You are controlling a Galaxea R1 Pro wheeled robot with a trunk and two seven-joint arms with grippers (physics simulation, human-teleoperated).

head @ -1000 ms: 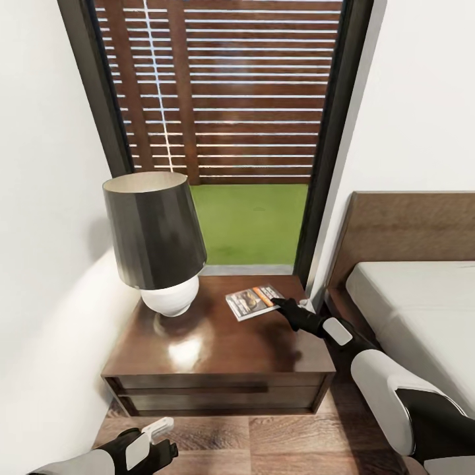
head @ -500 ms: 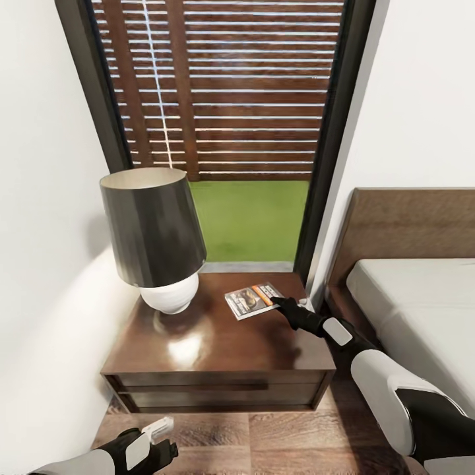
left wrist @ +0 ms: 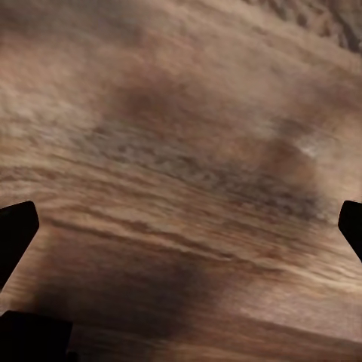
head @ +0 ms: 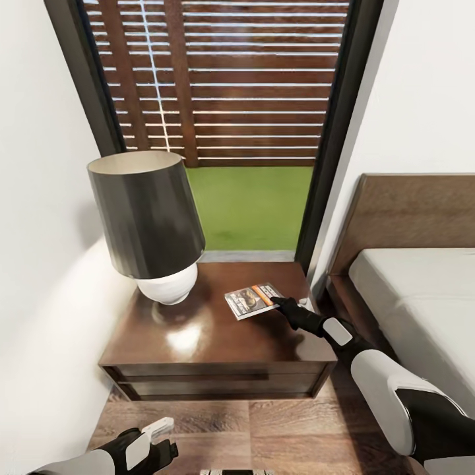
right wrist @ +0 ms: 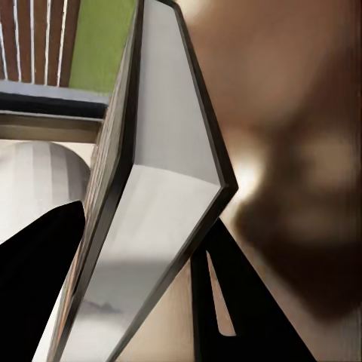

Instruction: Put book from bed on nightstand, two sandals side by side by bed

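The right gripper (head: 285,304) stays clamped on the book (head: 253,301), moving over the nightstand (head: 218,336) toward its front edge, at the lamp's (head: 148,227) four o'clock; release seems imminent. Left gripper (head: 161,443) hangs open.

- A bedroom in a home, rendered in simulation.
- Bed (head: 422,290) at the right: dark brown wooden headboard (head: 409,218), plain off-white mattress.
- Dark wooden nightstand (head: 218,343) with a drawer front, set between the bed and the white side wall (head: 39,277).
- Table lamp (head: 148,224) on the nightstand: dark tapered shade, round white base.
- Thick hardcover book (head: 252,300) held in the right gripper above the nightstand top.
- Tall black-framed window (head: 224,125) behind the nightstand, with a slatted wooden fence and green lawn outside.
- Light brown wood-plank floor (head: 290,435) underfoot.
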